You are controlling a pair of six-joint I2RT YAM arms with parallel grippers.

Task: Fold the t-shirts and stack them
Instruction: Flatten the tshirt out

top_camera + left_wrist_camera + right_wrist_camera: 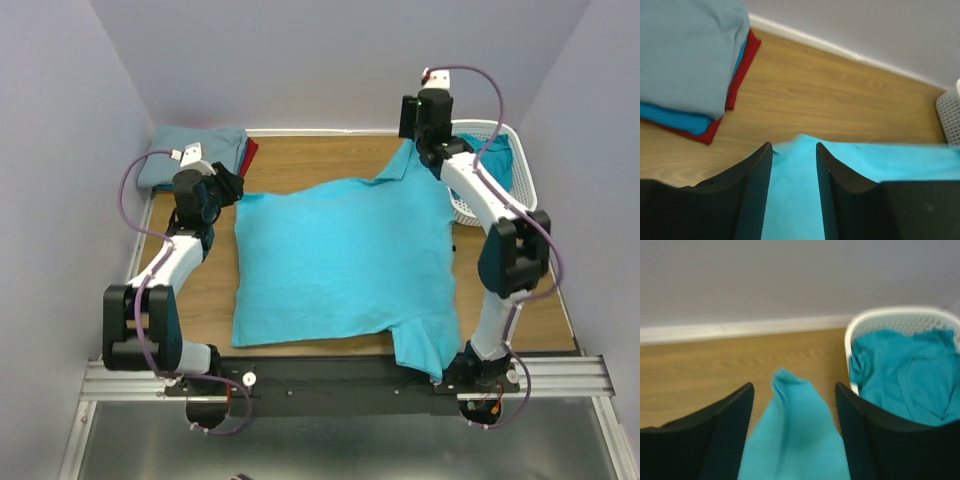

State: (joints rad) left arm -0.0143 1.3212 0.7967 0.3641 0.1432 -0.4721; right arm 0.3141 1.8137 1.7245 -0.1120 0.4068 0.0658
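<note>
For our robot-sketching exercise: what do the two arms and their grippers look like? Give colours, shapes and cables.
The left arm and right arm have white tubular links between chunky black joint housings. A thin purple cable loops along each. The left gripper and right gripper each have two black wedge-shaped fingers.

Left hand [792, 146] and right hand [794, 386] both reach forward, jaws parted.

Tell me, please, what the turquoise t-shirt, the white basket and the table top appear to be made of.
The turquoise t-shirt looks like soft matte cloth, possibly cotton jersey: it drapes and creases gently. The basket seems white moulded plastic, given its regular lattice wall. The table top shows matte wood grain; solid wood or laminate, I cannot tell.
</note>
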